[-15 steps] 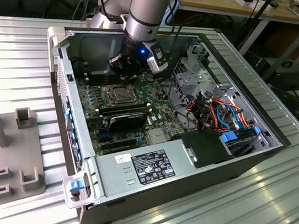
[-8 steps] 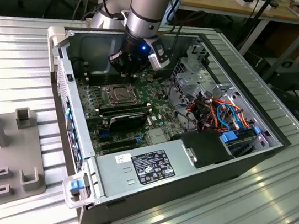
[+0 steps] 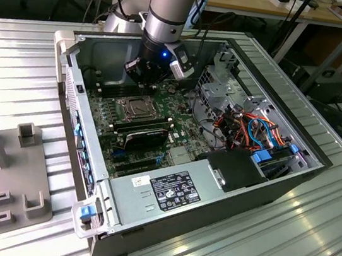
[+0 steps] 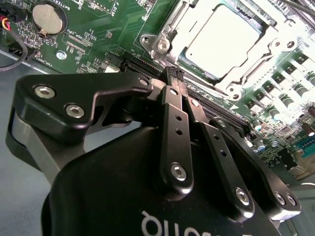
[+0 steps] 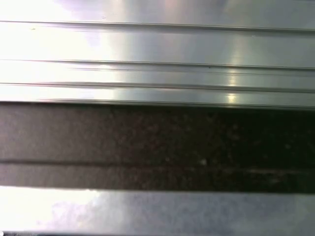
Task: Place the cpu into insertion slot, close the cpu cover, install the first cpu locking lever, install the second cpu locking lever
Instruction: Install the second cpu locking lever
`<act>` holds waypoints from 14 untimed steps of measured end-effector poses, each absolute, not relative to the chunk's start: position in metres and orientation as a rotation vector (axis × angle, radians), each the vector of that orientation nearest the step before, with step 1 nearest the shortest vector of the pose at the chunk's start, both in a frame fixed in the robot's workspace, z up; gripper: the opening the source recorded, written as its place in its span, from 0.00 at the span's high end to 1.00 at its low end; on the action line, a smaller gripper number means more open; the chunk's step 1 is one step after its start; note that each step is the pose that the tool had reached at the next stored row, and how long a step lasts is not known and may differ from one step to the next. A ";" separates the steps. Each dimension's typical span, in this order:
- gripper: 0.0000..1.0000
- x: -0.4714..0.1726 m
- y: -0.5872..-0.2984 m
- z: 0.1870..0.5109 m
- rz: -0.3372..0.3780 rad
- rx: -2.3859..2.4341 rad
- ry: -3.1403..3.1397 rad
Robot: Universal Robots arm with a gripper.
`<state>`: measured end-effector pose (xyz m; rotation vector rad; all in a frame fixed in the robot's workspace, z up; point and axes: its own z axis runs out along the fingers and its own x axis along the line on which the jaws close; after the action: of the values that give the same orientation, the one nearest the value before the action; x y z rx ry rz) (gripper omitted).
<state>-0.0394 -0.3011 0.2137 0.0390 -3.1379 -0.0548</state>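
The cpu (image 4: 221, 37) lies in the insertion slot (image 4: 234, 91), its bright silver face showing through the window of the cpu cover (image 4: 167, 29), which lies flat over it. In the exterior view the cpu (image 3: 137, 107) sits mid-motherboard inside the open computer case. My gripper (image 3: 144, 81) hangs just behind the socket, low over the board. In the second wrist view the gripper (image 4: 173, 73) has its black fingers (image 4: 177, 128) pressed together, tips beside the socket's near corner, next to the long memory slots. Nothing shows between them.
A black memory module (image 3: 147, 136) stands just in front of the socket. A power supply (image 3: 169, 188) and a bundle of coloured cables (image 3: 253, 130) fill the case on the exterior view's right. A coin battery (image 4: 48, 17) sits on the board. A grey fixture (image 3: 0, 161) rests outside the case.
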 end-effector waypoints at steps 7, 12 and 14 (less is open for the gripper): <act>0.89 -0.039 -0.303 0.214 -0.055 0.039 -3.138; 0.89 -0.039 -0.309 0.214 -0.055 0.039 -3.138; 0.89 -0.039 -0.312 0.214 -0.055 0.039 -3.138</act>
<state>-0.0394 -0.3118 0.2136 0.0390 -3.1378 -0.0555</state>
